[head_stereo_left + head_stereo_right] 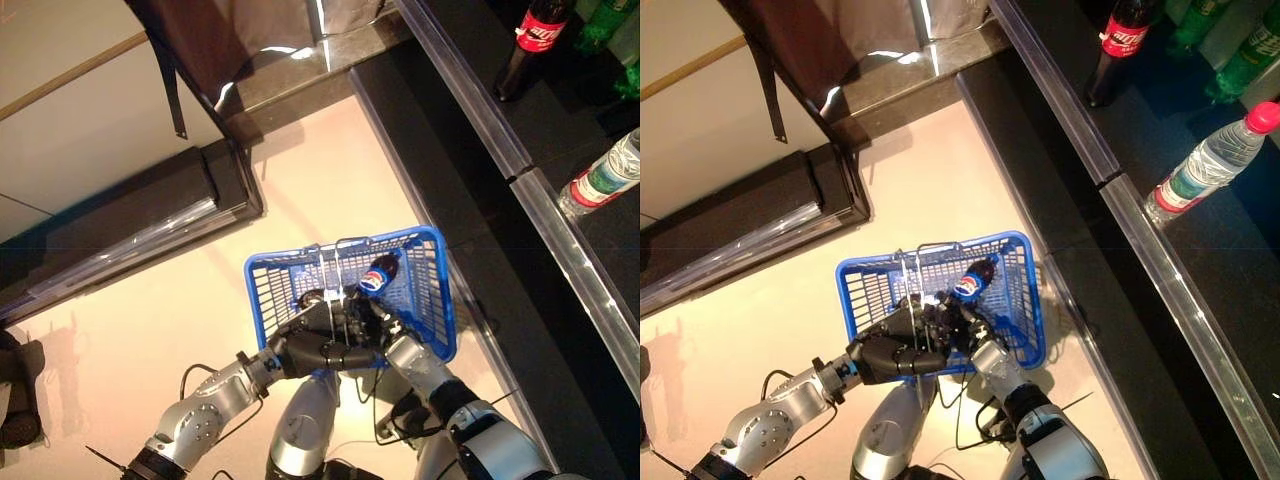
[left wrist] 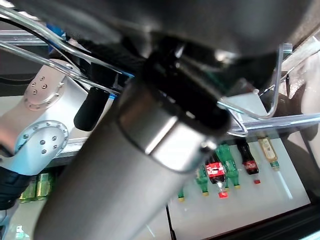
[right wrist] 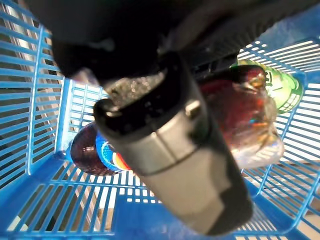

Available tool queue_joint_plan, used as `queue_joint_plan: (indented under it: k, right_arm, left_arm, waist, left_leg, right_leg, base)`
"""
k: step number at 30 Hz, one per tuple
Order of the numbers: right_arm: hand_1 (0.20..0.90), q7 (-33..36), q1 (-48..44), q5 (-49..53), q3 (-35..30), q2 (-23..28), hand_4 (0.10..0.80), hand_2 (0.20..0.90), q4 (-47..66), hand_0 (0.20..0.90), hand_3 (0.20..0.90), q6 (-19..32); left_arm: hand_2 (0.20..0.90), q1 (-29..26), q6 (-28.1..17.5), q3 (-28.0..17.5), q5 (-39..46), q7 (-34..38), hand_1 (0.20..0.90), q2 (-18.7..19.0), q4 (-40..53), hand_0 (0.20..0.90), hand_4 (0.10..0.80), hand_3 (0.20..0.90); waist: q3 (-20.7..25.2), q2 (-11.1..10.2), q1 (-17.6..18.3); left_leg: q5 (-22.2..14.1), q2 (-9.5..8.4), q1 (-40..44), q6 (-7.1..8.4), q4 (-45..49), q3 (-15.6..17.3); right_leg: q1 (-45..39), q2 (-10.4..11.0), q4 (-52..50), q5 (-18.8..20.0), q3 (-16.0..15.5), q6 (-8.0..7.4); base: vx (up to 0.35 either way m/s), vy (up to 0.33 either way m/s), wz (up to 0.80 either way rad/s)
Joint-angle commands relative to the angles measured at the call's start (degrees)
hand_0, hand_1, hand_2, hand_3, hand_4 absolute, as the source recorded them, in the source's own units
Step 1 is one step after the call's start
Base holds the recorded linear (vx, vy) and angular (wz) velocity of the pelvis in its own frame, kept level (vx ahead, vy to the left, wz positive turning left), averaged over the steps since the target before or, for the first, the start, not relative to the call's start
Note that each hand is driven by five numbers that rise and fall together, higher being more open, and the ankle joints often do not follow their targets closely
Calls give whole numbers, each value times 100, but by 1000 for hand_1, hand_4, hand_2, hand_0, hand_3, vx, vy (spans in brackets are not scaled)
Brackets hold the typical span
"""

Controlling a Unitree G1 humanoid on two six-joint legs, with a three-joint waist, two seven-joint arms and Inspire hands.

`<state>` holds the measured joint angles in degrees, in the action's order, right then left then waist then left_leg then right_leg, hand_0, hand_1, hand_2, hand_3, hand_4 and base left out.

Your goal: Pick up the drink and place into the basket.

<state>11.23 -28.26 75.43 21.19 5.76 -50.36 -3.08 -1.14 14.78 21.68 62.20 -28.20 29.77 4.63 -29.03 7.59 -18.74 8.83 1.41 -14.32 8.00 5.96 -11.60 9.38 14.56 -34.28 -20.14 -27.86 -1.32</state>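
Note:
My left hand [image 1: 318,352] is shut on the thin wire handles [image 1: 337,262] of the blue basket [image 1: 432,300] and holds it raised in front of me. My right hand [image 1: 372,318] reaches into the basket and is open beside the drink, a dark cola bottle with a blue label [image 1: 379,276], neck pointing up and away. In the right wrist view the cola bottle [image 3: 94,153] shows past my thumb [image 3: 170,150], low over the basket's blue mesh [image 3: 45,100]. A dark red bottle [image 3: 240,105] and a green bottle [image 3: 282,87] lie in the basket.
A dark shelf [image 1: 520,165] with a metal front rail runs along the right, bearing a red-label cola bottle [image 1: 532,42], a clear water bottle [image 1: 603,178] and green bottles [image 1: 608,20]. A dark low cabinet [image 1: 130,225] stands at the left. Pale floor lies between.

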Motion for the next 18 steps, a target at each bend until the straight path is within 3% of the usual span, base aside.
queue_joint_plan:
  k: [1,9,18]
  right_arm:
    - [900,-234,-467,104,-183,-214,800,900,253,900,900,448]
    - [900,-281,31,5,-48,8,800,900,1403,900,900,842]
    - [900,-786,1802,-1126,-18,367,800,900,3821,900,900,982]
  left_arm:
    - [300,-733,-755,-101,796,-1226,300,-745,2335,300,100,200]
    - [300,-462,-776,-217,685,-1115,300,-830,2194,300,100,200]
    - [300,222,-1465,-439,216,-893,300,-884,1679,300,100,200]
  waist:
    - [253,-25,-6]
    - [217,-94,124]
    - [232,-319,561]
  left_leg:
    - [-379,-387,134,-712,360,278]
    - [-382,-336,97,-722,368,376]
    - [-357,-170,102,-762,283,677]
  right_leg:
    - [-486,-225,1577,1624,255,59]
    - [-396,-227,1532,1631,299,40]
    - [-234,-345,1563,1667,572,-10]
  base:
    - [0,0,0]
    - [0,0,0]
    - [-4,5,-8]
